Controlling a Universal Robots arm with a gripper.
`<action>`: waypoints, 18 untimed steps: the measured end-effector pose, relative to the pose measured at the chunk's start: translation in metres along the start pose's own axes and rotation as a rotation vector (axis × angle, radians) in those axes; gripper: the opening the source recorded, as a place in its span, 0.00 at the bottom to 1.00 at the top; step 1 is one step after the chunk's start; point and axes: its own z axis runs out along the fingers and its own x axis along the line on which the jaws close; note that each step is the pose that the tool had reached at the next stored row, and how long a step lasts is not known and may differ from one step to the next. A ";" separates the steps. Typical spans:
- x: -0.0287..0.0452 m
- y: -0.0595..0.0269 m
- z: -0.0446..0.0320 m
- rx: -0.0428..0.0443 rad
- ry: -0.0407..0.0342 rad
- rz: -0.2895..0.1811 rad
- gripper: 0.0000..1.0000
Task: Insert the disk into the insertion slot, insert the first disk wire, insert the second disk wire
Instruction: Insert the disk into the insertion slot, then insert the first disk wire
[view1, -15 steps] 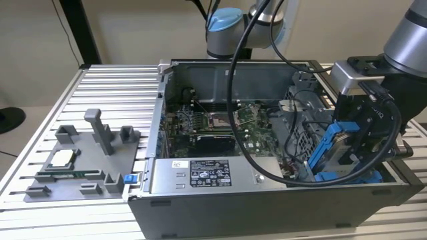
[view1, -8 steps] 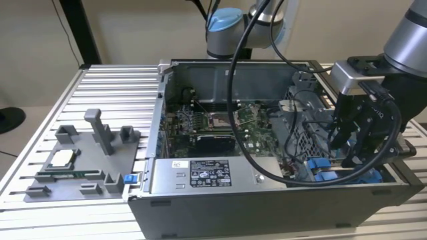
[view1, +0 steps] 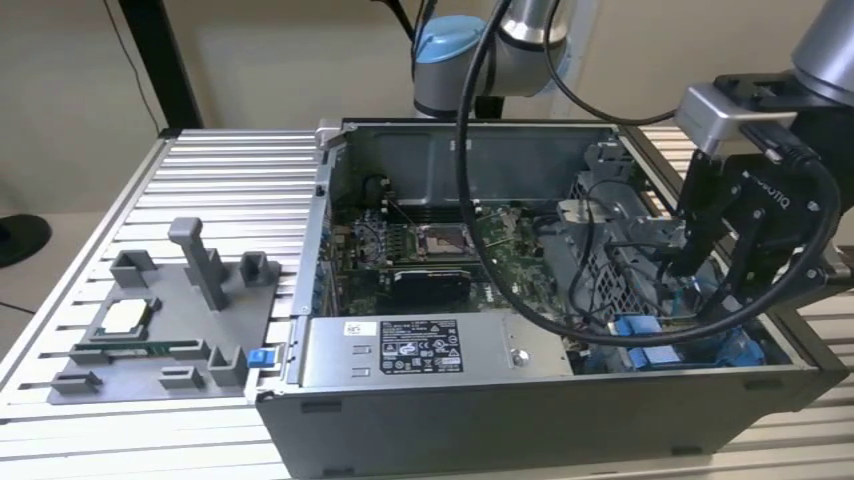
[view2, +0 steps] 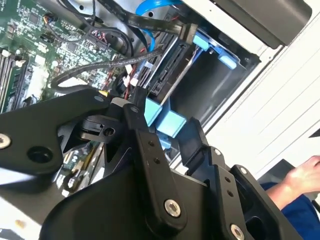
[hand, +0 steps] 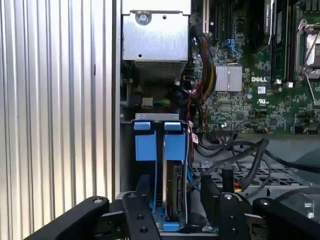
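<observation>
First wrist view: disk (hand: 176, 196) sits in insertion slot (hand: 156, 117), tool (hand: 175, 181) spread astride. Second wrist view: wires (view2: 155, 24) seemingly unplugged.

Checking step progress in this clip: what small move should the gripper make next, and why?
Probably back the gripper straight off the disk. The disk stands edge-on in the insertion slot, its blue tabs at the mouth, while a black wire plug sits beside its connector edge, seemingly not yet pushed in.
</observation>
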 end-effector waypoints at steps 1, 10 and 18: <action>0.0000 0.0001 -0.0036 -0.0002 0.0001 0.000 1.00; -0.0002 0.0007 -0.0205 -0.0008 -0.0002 0.000 1.00; -0.0002 0.0007 -0.0212 -0.0008 0.0000 0.000 1.00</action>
